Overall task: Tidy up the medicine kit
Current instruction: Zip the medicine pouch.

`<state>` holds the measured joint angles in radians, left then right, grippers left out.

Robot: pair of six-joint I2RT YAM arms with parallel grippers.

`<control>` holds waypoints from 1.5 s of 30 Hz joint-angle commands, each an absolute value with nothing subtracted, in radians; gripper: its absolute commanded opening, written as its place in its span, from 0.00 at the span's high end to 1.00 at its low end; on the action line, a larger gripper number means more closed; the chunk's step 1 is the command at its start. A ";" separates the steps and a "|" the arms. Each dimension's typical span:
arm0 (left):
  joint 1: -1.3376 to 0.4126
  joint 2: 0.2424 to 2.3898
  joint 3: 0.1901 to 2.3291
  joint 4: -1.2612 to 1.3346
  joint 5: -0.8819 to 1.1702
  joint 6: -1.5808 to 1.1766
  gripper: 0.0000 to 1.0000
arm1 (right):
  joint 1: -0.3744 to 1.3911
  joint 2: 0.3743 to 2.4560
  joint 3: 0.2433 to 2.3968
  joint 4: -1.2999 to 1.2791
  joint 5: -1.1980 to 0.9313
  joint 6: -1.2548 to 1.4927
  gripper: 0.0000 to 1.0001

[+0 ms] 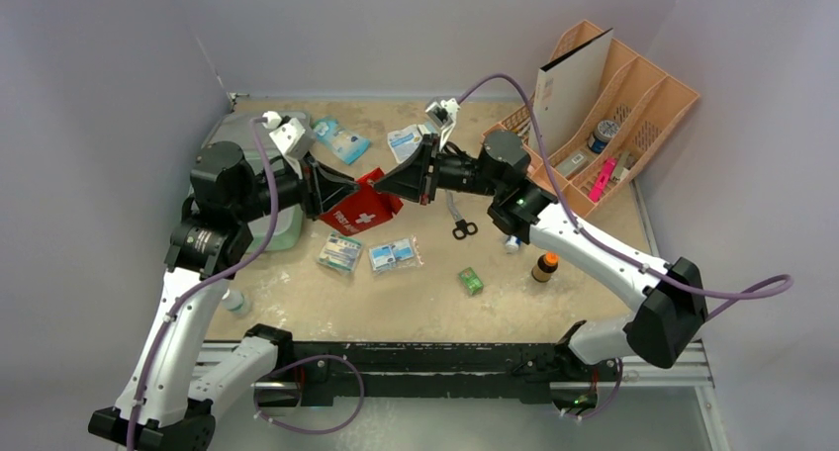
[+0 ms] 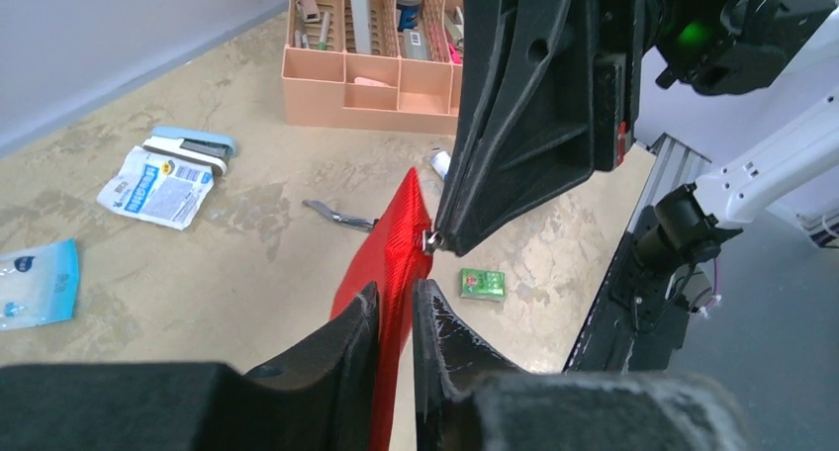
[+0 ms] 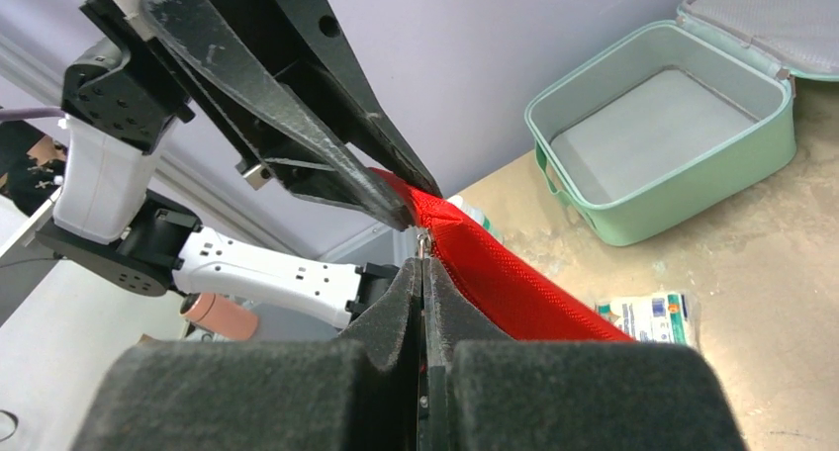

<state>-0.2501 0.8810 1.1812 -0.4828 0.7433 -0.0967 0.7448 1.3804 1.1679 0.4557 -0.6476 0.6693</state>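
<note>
Top external view — a scuffed beige tabletop (image 1: 554, 303), hemmed by pale grey walls (image 1: 396, 26), is strewn with small packets (image 1: 396, 254). The mint-green hard-shell medicine kit (image 3: 693, 194) is seen open and empty at the table's left; nothing is judged packed yet. A flat red fabric pouch (image 1: 358, 214) is held aloft — pinched by the left gripper (image 2: 396, 303), its zip pull (image 3: 423, 241) clamped by the right gripper (image 3: 423, 271).

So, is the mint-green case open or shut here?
Open: the medicine kit has its lid swung back, grey interior showing, apparently empty.
</note>
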 commanded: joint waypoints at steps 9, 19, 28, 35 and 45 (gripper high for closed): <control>-0.249 0.945 1.214 -0.491 0.640 -0.424 0.62 | 0.740 1.440 1.206 0.514 -0.675 0.652 1.00; -0.249 1.108 1.293 -0.569 0.610 -0.528 0.61 | 0.740 1.473 1.214 0.522 -0.683 0.643 1.00; -0.249 1.132 1.295 -0.584 0.666 -0.543 0.78 | 0.740 1.485 1.217 0.498 -0.663 0.621 1.00; -0.249 1.114 1.307 -0.596 0.684 -0.524 1.00 | 0.739 1.492 1.194 0.479 -0.659 0.608 1.00; -0.249 1.126 1.381 -0.670 0.743 -0.450 1.00 | 0.739 1.509 1.146 0.388 -0.615 0.517 1.00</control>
<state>-0.2501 1.1404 1.3144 -0.6422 0.6846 -0.4950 0.7452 1.4952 1.1591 0.4332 -0.6456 0.5781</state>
